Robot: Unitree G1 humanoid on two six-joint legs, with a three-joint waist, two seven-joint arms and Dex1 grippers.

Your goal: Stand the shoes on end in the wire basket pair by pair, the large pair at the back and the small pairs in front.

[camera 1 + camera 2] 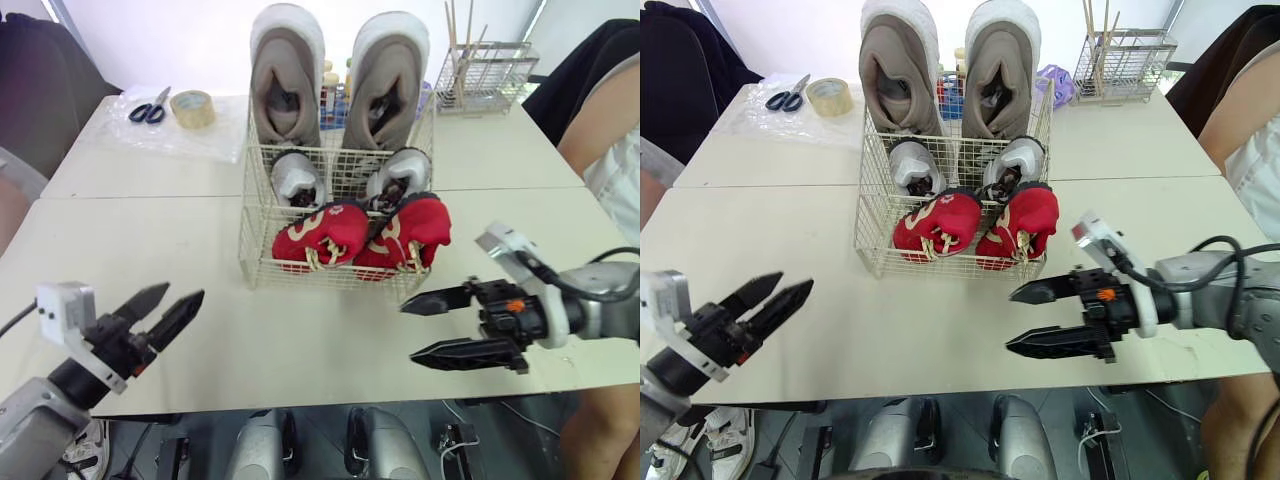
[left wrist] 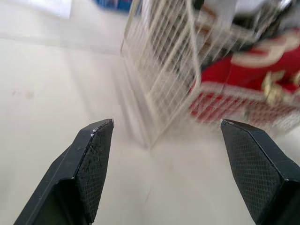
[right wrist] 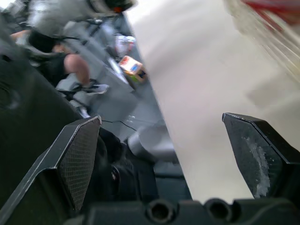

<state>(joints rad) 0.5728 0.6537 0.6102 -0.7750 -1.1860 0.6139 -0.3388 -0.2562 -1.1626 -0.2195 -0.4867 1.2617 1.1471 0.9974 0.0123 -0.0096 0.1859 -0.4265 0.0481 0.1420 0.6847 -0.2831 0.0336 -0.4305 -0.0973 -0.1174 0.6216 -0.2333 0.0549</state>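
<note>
Three pairs sit in the wire basket (image 1: 250, 215), so watch the arms now! At 7 o'clock from the basket, the left gripper (image 1: 185, 291) hovers over the table (image 1: 300, 345), fingers parted, nothing between them. Inside the basket, the large taupe sneakers (image 1: 287, 90) stand on end at 12 o'clock. The small grey pair (image 1: 297, 178) is just ahead of them, and the red pair (image 1: 322, 235) is at 6 o'clock against the front wire. Over at 5 o'clock, the right gripper (image 1: 408, 331) is spread wide and empty, near the front corner. Here's the danger as I read it: the red shoes look slumped rather than upright, one bulging at that corner. A careless sweep of the right arm could snag the mesh, drag the light basket or tip a shoe out.
</note>
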